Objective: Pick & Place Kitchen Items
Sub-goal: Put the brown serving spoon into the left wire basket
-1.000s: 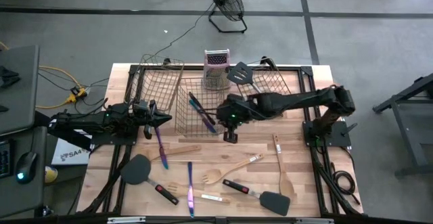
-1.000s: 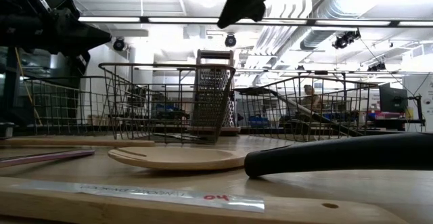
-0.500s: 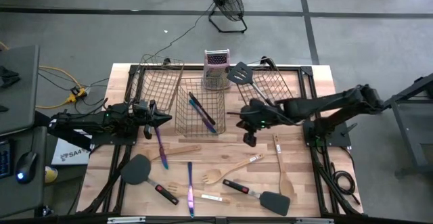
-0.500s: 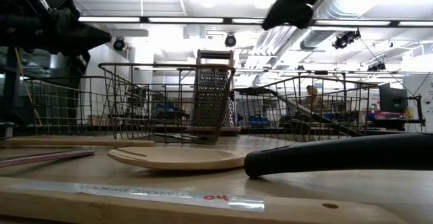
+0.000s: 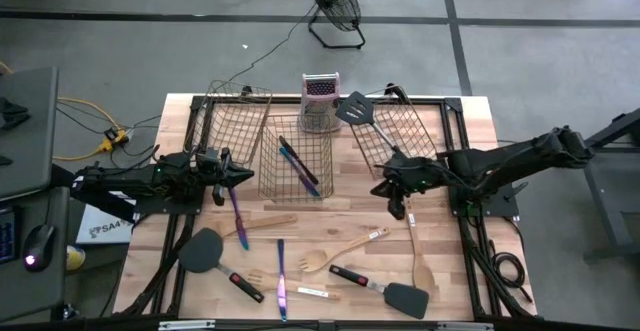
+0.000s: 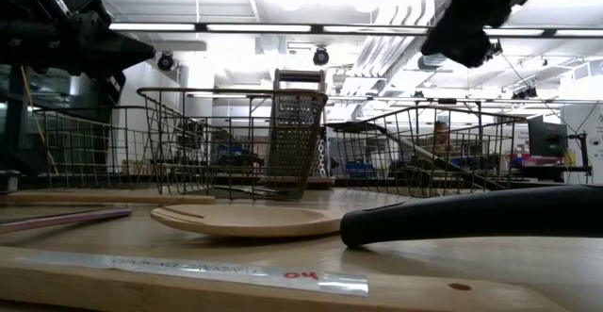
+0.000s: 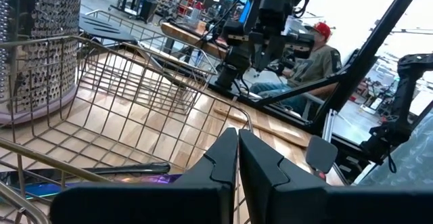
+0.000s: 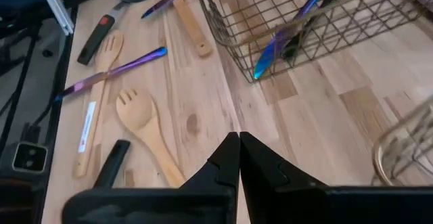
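Note:
My right gripper [image 5: 398, 209] hangs shut and empty above the table, between the middle wire basket [image 5: 296, 159] and the right basket [image 5: 402, 131]; it also shows in the low view [image 6: 468, 29]. Below it lie a wooden fork [image 8: 140, 120], a purple-blue piece of cutlery [image 8: 111, 72] and a wooden spoon [image 5: 419, 253]. Purple-blue cutlery [image 5: 300, 167] lies in the middle basket. A black spatula [image 5: 356, 109] rests on the right basket's far corner. My left gripper [image 5: 240, 176] waits shut at the middle basket's left side.
An upright metal grater [image 5: 320, 101] stands at the far edge, and a third basket [image 5: 230, 121] at the far left. Black spatulas [image 5: 206, 252] [image 5: 388, 292], a wooden spatula [image 5: 264, 224] and purple cutlery [image 5: 282, 276] lie on the near half. A person [image 7: 318, 51] sits beyond the table.
My right gripper has swung from the middle basket's near right corner toward the table's right edge, sinking a little and rolling slightly. It has stayed shut and empty. Nothing on the table has moved.

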